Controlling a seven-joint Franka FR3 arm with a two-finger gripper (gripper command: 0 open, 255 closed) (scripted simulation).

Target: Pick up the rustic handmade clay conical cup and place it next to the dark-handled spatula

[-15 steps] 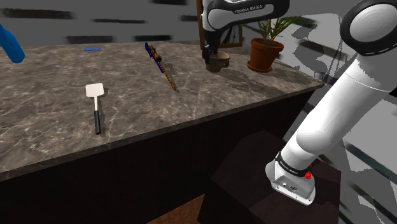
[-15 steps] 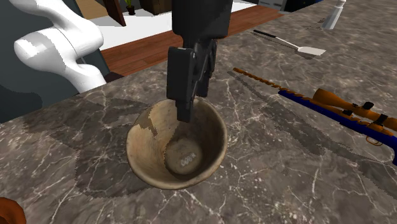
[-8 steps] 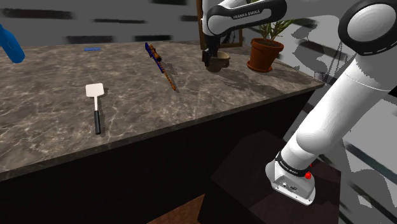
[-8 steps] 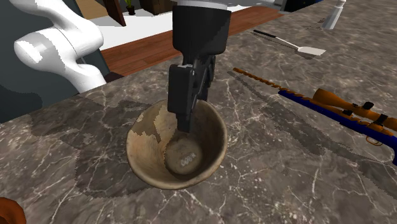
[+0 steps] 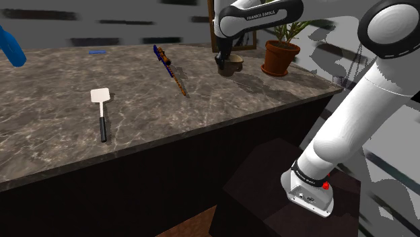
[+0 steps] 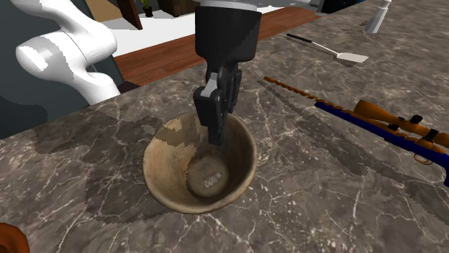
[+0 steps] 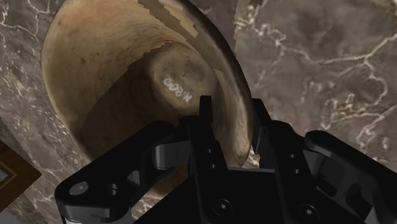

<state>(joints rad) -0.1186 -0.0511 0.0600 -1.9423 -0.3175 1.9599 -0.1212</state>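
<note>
Gripper (image 6: 216, 133) is clamped on the cup (image 6: 205, 176), pinching the rim wall: one finger inside the bowl, the other outside. In the wrist view the fingers (image 7: 205, 124) straddle the rim with the gripper (image 7: 232, 118) right over it, wall caught between them. Cup (image 7: 121, 76) is tan, rough-looking and wide-mouthed, with patchy lighter flakes on the rim and a stamped mark on the inner bottom. It stands upright, mouth up, and looks to be resting on the dark marbled table (image 6: 302, 194).

In the shoulder view the cup (image 5: 233, 65) is at the far side of the table (image 5: 54, 141), just beside a potted plant (image 5: 281, 54), with the gripper (image 5: 220, 62) on it. Spatula (image 5: 101, 113), white blade and dark handle, lies flat near the front edge toward that view's left, well apart from the cup. A toy rifle (image 5: 171, 67) lies between them.

In the second exterior view the spatula (image 6: 327, 47) is at the far edge and the rifle (image 6: 381, 118) is to that view's right of the cup.
</note>
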